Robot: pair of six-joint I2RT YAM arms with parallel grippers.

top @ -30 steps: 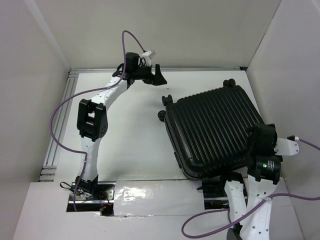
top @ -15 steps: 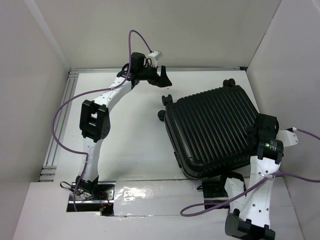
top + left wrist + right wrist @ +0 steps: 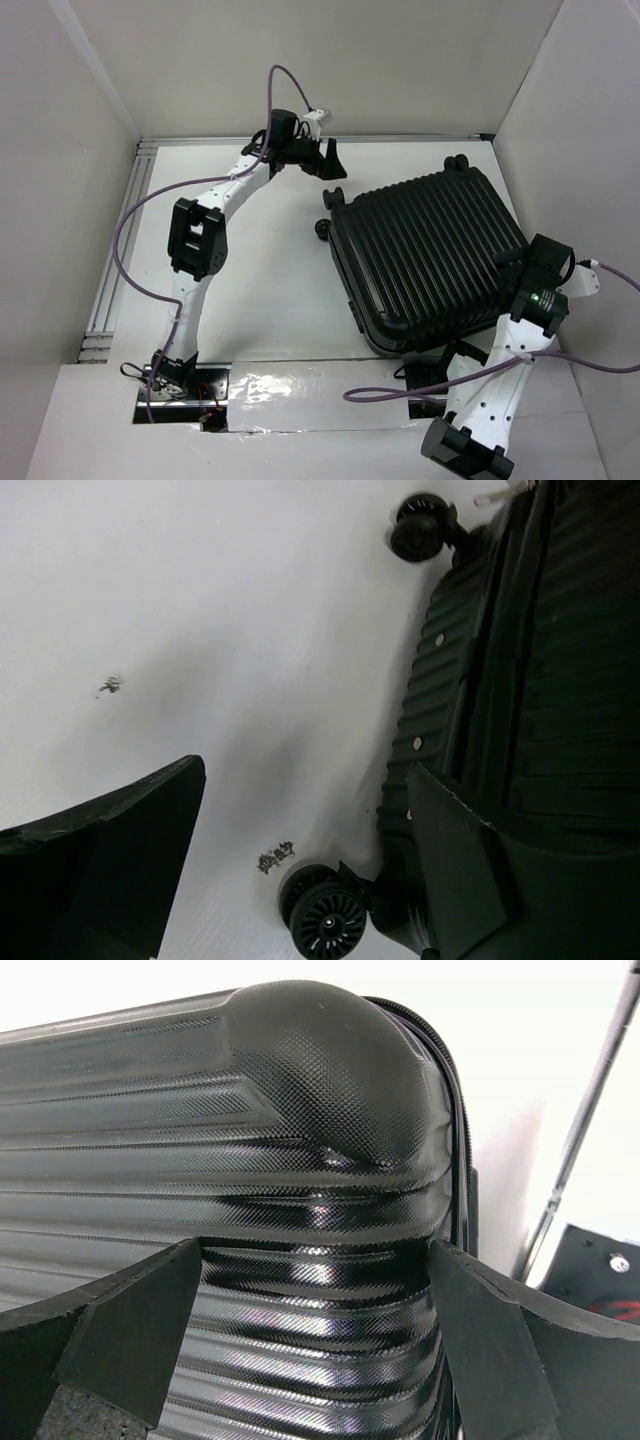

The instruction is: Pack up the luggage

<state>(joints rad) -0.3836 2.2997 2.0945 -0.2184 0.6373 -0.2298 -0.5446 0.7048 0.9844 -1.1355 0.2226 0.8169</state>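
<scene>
1. Black ribbed luggage (image 3: 425, 255) lay flat and closed on the right half of the table (image 3: 270, 280). Its long axis ran near to far, wheels (image 3: 333, 197) toward the back wall.
2. Left gripper (image 3: 322, 163) hung spread wide beside the wheels, holding nothing.
3. Right gripper (image 3: 315, 1290) stood spread wide at the near right corner.

Luggage (image 3: 425, 265), right of centre in the top view: all black, ribbed stripes across the shell. Rt wrist cam: fine pebbled grain w/ glossy highlights on its corner. Wheel (image 3: 325, 920), bottom of left wrist view: black, fan-spoke pattern. Table (image 3: 270, 270) plain white. Left arm (image 3: 225, 190) & right arm (image 3: 490, 385): white w/ black joints. Cables (image 3: 125, 240) purple. Tiny green light (image 3: 537, 297) lower right. Rail (image 3: 115, 260) at left edge: silver.
</scene>
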